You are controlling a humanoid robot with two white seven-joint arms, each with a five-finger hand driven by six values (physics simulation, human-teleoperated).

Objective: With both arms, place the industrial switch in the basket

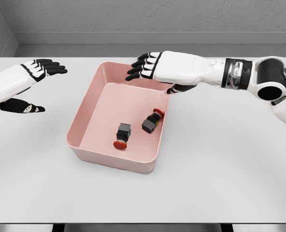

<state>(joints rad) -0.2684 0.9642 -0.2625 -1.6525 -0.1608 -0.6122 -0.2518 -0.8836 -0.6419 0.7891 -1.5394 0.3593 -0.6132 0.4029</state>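
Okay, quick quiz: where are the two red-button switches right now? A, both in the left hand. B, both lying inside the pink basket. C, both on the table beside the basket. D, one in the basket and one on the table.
B: both switches lie on the floor of the pink basket, and neither hand holds anything.

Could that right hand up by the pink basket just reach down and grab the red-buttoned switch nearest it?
Probably yes. The right hand hovers open over the basket's far rim, the basket is open-topped, and nothing covers the switch by the right wall.
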